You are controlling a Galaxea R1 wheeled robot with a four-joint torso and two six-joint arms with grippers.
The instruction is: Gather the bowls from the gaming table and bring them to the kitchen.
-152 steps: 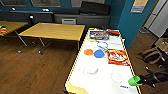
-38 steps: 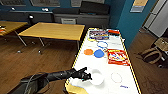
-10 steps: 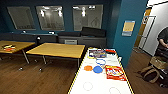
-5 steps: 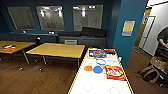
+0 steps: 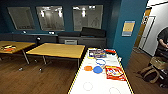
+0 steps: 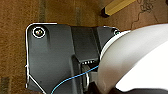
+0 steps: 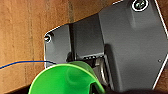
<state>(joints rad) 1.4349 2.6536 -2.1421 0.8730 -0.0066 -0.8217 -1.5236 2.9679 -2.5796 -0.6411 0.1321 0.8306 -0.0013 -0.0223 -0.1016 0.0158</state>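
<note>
Bowls in the grippers, white and green plastic ones, look light and slippery: hold their rims. You cannot tell the fingers' state.

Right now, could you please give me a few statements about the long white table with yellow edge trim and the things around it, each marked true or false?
1. A small round orange disc sits on the long glossy white table with yellow edge trim. True.
2. The round blue disc lies on the tan wooden table. False: it sits on the white table, right beside the orange disc.
3. A flat purple-blue game box lies on the white table. True.
4. The right wrist view shows a red cup. False: it shows a bright green plastic bowl.
5. A person stands at the far right of the head view. True.
</note>
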